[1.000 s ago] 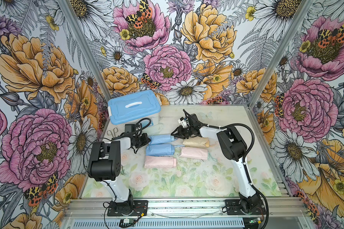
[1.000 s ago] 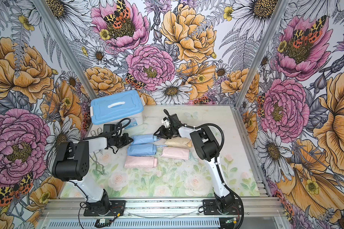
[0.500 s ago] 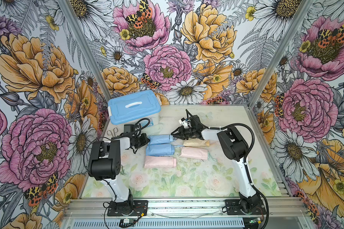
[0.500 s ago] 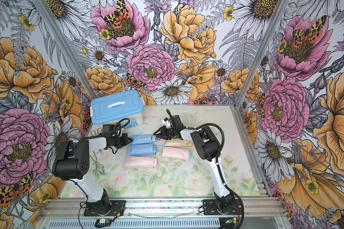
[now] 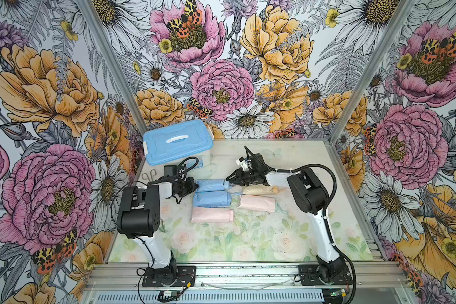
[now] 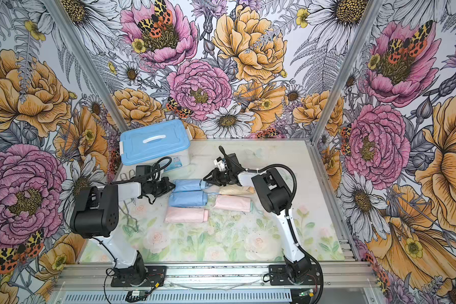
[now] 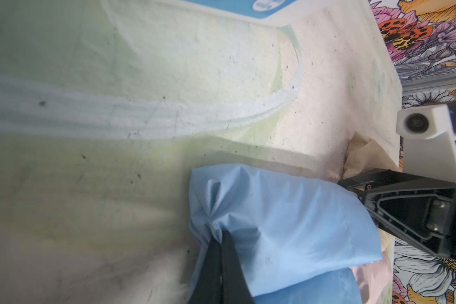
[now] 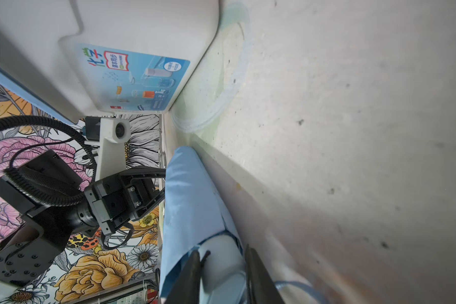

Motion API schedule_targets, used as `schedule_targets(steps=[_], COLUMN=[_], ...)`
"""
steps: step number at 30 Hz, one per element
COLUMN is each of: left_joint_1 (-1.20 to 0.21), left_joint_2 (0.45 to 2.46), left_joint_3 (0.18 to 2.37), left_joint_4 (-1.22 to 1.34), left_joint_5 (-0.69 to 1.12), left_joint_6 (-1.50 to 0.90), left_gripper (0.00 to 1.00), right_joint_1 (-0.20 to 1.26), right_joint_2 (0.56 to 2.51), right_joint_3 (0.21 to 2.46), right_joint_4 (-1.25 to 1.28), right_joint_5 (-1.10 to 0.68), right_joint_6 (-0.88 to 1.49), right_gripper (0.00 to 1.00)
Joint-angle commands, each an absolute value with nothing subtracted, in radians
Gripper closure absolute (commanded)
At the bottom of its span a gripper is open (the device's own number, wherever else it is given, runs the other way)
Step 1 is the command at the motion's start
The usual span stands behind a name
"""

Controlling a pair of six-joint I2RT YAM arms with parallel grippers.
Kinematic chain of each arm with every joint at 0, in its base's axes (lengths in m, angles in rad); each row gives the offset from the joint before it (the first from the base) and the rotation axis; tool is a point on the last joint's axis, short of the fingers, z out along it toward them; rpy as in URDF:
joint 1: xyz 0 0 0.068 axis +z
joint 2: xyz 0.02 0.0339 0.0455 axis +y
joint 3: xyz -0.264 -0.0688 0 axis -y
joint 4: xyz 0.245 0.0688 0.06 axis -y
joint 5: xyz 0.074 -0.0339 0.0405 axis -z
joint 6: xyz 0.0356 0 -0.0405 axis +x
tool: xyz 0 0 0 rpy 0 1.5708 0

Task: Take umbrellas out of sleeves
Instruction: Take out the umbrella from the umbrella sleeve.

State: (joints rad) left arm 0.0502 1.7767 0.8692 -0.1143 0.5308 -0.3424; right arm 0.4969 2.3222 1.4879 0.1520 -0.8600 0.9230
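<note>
The left claw [image 7: 220,233] is pinched tight on the bunched left end of the far blue sleeve [image 5: 211,185], which lies on the table [image 5: 247,237] just on the near side of the blue-lidded box [image 5: 176,142]. The right claw [image 8: 222,250] is clamped around the pale handle of the umbrella [image 8: 221,273] poking from that sleeve's right end. Just nearer lie a second blue sleeve [image 5: 212,198] and a near pink sleeve [image 5: 212,215], with a cream sleeve [image 5: 258,189] and a right pink sleeve [image 5: 257,203] to their right.
</note>
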Motion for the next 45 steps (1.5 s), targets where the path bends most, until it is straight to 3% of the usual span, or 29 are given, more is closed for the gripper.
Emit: schedule_targets(steps=[1, 7, 14, 20, 25, 32, 41, 45], left_joint_1=[0.048, 0.046, 0.045, 0.046, 0.046, 0.047, 0.045, 0.044], left_joint_2=[1.807, 1.807, 1.804, 1.799, 1.798, 1.79, 1.797, 1.795], left_joint_3=[0.858, 0.858, 0.852, 0.852, 0.853, 0.841, 0.836, 0.831], left_joint_4=[-0.117, -0.109, -0.105, -0.102, -0.1, -0.089, -0.074, -0.068], left_joint_5=[0.552, 0.556, 0.555, 0.551, 0.546, 0.535, 0.538, 0.538], left_joint_6=[-0.358, -0.367, -0.368, -0.369, -0.373, -0.375, -0.382, -0.386], left_gripper=[1.0, 1.0, 1.0, 1.0, 1.0, 1.0, 1.0, 1.0], right_joint_1=[0.559, 0.586, 0.544, 0.544, 0.537, 0.527, 0.591, 0.615], right_joint_2=[2.369, 2.346, 2.281, 2.232, 2.205, 2.124, 2.206, 2.213], right_joint_3=[1.429, 1.412, 1.316, 1.289, 1.261, 1.221, 1.243, 1.218], right_joint_4=[0.15, 0.203, 0.225, 0.255, 0.216, 0.216, 0.295, 0.398], right_joint_5=[-0.92, -0.947, -0.897, -0.911, -0.848, -0.753, -0.778, -0.786], right_joint_6=[0.995, 1.028, 1.022, 1.039, 1.015, 1.026, 1.109, 1.173], right_gripper=[0.7, 0.62, 0.66, 0.63, 0.53, 0.52, 0.52, 0.58])
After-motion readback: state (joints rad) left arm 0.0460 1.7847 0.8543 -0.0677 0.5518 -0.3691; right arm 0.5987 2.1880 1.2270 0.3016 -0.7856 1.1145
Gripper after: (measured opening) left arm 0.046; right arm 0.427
